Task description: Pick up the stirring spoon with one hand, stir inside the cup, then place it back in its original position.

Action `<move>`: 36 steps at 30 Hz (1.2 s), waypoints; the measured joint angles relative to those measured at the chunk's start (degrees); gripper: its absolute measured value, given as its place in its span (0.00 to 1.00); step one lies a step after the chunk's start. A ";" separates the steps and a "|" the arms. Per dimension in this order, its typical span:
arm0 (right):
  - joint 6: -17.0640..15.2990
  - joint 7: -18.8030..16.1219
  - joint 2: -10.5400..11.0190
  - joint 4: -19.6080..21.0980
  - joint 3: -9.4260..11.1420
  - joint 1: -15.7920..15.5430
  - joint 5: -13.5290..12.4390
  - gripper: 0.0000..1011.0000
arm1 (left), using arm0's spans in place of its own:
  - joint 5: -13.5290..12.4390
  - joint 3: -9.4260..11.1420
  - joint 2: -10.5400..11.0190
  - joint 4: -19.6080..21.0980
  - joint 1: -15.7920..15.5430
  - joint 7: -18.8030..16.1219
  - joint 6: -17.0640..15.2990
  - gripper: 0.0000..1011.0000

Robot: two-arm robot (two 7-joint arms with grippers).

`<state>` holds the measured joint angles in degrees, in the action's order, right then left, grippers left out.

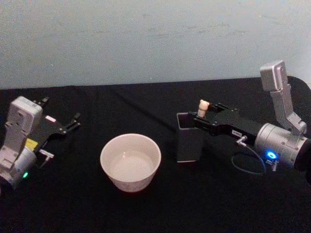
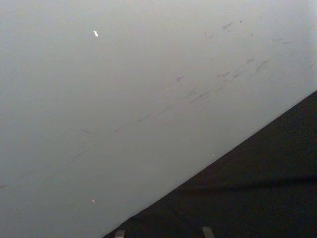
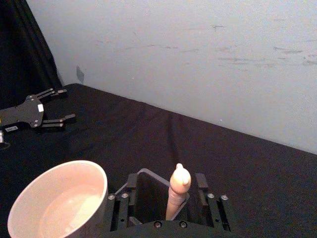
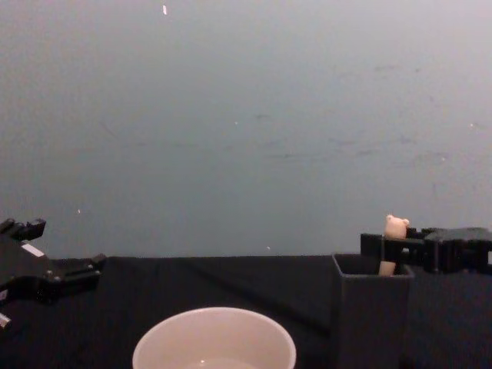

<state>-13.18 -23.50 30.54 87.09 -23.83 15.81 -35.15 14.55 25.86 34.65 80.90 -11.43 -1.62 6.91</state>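
**Spoon at the holder, right fingers flanking the handle**

Slim stirring spoon with cream-beige handle and tiny bear head (image 1: 203,108): standing near-upright in the tall dark grey square-mouthed box holder (image 1: 187,143), bear head and upper handle poking above the rim, neck and bowl hidden inside. Probably very light and rigid; smooth rounded handle likely slippery, so liable to pivot or slide if pinched lightly. Best hold judged to be the handle just below the bear head, where it clears the rim. Straight lift needed to clear the thin walls (holder looks light enough to tip or drag along).

Right gripper (image 3: 169,197) reaching in level over the holder's mouth, fingers (image 3: 213,206) set on either side of the handle, parted wider than it. No contact visible in the right wrist view; opening again after closing on it, nothing held.

Wide round cream-white cup with thin rim (image 1: 130,161): on the black cloth-covered surface (image 1: 146,104), just beside the holder toward the robot's left, much broader than the spoon. Pale inside; contents cannot be told.

Left gripper (image 1: 62,125) parked well apart at the left of the surface, fingers spread, empty.

Fragility: spoon's thin metal neck (unseen now) the likely weak point.
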 joint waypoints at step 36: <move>9.67 13.14 -7.02 -0.64 7.84 -2.74 5.49 0.99 | 0.00 0.00 0.00 0.00 0.00 0.00 0.00 0.99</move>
<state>-3.52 -10.36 23.52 86.44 -15.99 13.06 -29.66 14.55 25.86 34.64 80.90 -11.43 -1.62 6.91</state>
